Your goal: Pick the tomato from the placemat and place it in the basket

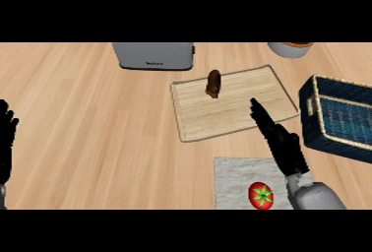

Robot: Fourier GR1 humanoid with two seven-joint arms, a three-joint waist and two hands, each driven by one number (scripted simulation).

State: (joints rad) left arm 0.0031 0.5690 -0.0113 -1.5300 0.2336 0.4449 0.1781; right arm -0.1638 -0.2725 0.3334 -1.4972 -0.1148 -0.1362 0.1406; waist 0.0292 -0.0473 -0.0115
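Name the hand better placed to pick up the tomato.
Right. The right hand hangs open beside the placemat, close to the tomato; the left hand rests open at the far left edge.

Unreadable mark on toaster [154, 55]

The counter [87, 123] is showing warm wood grain with a smooth, matt look. At frame centre the board [232, 106] is looking like paler wood, with fine grain and a darker rim. The placemat [236, 179], lower right, is appearing as grey cloth with a rough, speckled weave. On it the tomato [262, 196] is looking smooth and glossy red. The basket [341, 118], at the right edge, is showing dark blue woven strands. The toaster [154, 55], at the top, is looking like brushed grey metal. The hands, right [280, 140] and left [7, 133], are looking matt black.
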